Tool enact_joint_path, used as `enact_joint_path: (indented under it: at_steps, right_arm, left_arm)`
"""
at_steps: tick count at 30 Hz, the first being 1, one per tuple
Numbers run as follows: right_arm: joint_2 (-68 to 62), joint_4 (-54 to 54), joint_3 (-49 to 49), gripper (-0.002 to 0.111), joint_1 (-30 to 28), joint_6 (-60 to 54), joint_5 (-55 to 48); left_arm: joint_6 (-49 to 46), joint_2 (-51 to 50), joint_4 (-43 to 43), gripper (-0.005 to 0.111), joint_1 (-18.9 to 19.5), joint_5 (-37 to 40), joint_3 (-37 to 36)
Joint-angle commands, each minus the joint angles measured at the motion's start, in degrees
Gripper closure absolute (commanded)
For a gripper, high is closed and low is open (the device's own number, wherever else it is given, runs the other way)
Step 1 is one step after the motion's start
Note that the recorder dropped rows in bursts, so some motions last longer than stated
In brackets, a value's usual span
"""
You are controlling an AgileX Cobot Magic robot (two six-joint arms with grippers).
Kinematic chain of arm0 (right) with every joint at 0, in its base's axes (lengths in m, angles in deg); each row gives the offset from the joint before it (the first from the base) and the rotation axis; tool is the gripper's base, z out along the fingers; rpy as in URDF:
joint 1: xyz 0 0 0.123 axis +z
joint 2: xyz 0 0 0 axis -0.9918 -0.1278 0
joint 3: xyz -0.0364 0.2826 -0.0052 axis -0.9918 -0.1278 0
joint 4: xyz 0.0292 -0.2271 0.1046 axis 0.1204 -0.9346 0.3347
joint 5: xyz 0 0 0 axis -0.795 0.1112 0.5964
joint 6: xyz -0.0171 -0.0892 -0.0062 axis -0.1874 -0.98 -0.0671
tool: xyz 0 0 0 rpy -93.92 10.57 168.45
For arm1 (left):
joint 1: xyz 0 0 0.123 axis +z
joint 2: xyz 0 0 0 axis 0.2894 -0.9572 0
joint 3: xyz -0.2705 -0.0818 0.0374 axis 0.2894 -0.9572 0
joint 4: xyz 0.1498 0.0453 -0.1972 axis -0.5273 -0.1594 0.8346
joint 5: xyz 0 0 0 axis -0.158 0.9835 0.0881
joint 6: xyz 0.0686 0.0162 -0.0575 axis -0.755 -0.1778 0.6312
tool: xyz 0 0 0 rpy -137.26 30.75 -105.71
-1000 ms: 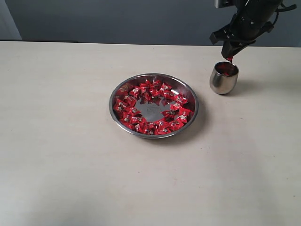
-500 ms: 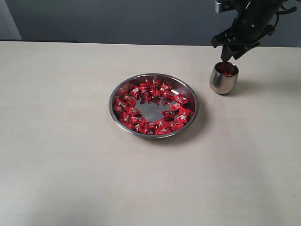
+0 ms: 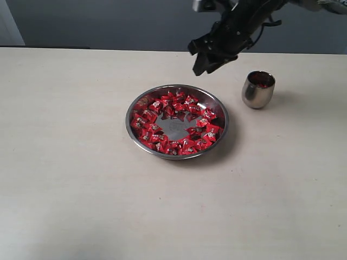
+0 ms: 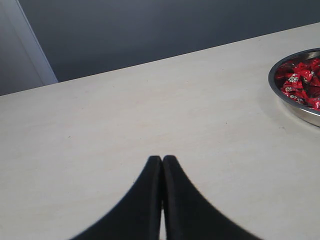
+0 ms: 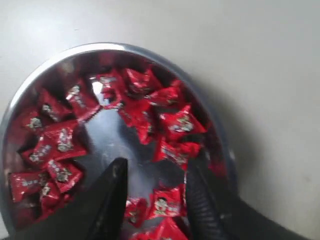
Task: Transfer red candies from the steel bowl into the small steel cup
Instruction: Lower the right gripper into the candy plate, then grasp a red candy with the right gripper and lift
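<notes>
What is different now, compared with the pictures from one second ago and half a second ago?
The right gripper moved leftward from just above the small steel cup. It now hangs open and empty over the steel bowl. It let go of the sweet that it held over the cup one second ago, and red shows inside the cup. The bowl, the cup and the red candies in the bowl stayed where they were.

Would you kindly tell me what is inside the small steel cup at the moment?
In the exterior view, red candies show through the mouth of the small steel cup. How many there are and how deep they lie cannot be seen, because the cup's own wall covers everything below the rim.
</notes>
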Motion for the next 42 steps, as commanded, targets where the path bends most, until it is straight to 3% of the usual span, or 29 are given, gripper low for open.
enact_joint_path:
  at_steps: [1, 9, 27, 30, 35, 42]
  right_arm:
    - [-2.0, -0.4, 0.1, 0.070, 4.4, -3.2, 4.1]
    - [-5.8, -10.5, 0.1, 0.070, 9.2, -2.9, 7.9]
    - [-10.9, -9.6, 0.1, 0.071, 9.3, -2.6, 10.4]
    - [-10.9, -9.7, 0.1, 0.079, 9.3, -2.6, 10.0]
    - [-10.7, -9.6, 0.1, 0.109, 9.3, -2.4, 7.4]
    - [-5.3, -12.4, 0.1, 0.109, 9.3, -2.4, 3.2]
  left_arm:
    - [0.3, 0.2, -0.2, 0.106, 0.0, -0.4, 0.1]
    - [0.3, 0.2, -0.2, 0.106, 0.0, -0.4, 0.1]
    - [0.3, 0.2, -0.2, 0.106, 0.0, -0.4, 0.1]
    - [0.3, 0.2, -0.2, 0.106, 0.0, -0.4, 0.1]
    - [0.3, 0.2, -0.2, 0.106, 0.0, -0.4, 0.1]
    - [0.3, 0.2, -0.2, 0.106, 0.0, -0.4, 0.1]
